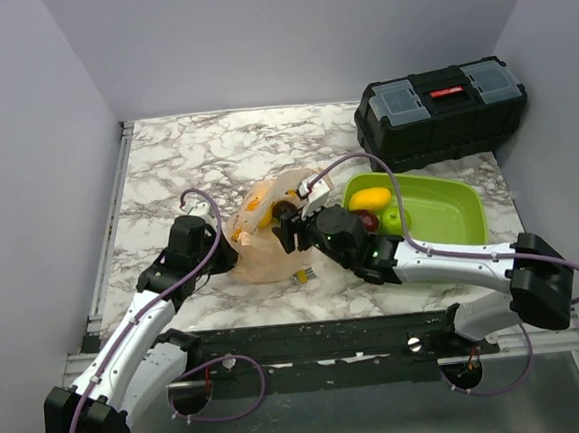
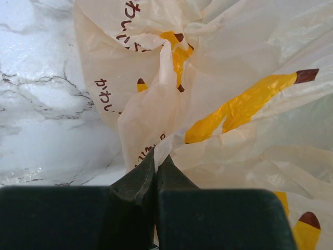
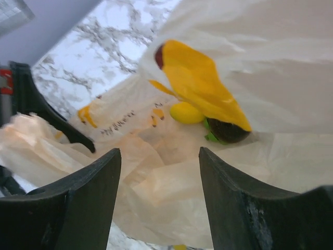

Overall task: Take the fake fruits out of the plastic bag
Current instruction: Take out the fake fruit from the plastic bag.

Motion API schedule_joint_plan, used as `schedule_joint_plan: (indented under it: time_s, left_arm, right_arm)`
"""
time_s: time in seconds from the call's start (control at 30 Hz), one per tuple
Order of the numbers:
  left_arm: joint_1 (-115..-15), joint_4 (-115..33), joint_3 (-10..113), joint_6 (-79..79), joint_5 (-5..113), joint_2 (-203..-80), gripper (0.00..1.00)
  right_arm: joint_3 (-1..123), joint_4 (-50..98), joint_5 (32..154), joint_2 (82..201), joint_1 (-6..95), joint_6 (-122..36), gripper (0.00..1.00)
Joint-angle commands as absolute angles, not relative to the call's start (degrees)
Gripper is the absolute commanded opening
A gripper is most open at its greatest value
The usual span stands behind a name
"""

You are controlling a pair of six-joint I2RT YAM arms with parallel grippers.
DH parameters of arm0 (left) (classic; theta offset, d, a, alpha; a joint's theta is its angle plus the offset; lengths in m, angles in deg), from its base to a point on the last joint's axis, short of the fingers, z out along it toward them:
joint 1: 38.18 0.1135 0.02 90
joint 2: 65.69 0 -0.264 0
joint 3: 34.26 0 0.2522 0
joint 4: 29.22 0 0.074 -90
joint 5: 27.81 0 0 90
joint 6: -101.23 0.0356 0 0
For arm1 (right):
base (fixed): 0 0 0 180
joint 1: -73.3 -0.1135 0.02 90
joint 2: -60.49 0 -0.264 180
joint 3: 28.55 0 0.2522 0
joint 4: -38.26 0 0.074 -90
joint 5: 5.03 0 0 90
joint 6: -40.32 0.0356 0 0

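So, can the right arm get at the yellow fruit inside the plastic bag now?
Probably yes: the right end effector is open at the mouth of the plastic bag, and the yellow fruit lies uncovered inside; only a printed flap hangs over it.

bright, soft light everywhere. the plastic bag (image 3: 281, 88) glows washed-out beyond the right gripper (image 3: 158, 151); its fingers (image 3: 78, 208) look sharp.

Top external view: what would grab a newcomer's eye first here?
The crumpled plastic bag lies mid-table, pinched at its left edge by the left gripper. The open right gripper faces its mouth, with a yellow fruit visible inside. Right of it, a lime-green tray already holds fruits, and a black toolbox sits at the far right.
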State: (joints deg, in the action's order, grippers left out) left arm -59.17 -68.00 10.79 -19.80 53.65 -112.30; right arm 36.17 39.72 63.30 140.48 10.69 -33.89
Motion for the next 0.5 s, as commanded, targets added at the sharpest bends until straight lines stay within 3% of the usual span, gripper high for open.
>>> schedule_joint_plan:
  time_s: [0.0, 0.13, 0.47]
  left_arm:
    - [-58.9, -68.7, 12.4, -18.7, 55.6, -111.6, 0.0]
    - [-58.9, -69.1, 12.9, -18.7, 55.1, -111.6, 0.0]
    - [-58.9, -68.8, 12.8, -18.5, 53.7, -112.0, 0.0]
  right_arm:
    - [33.0, 40.2, 58.6, 142.6, 11.4, -34.4, 0.61]
    - [35.8, 41.3, 54.0, 147.2, 12.0, -34.4, 0.54]
    - [48.2, 40.3, 53.0, 163.3, 15.2, -39.0, 0.57]
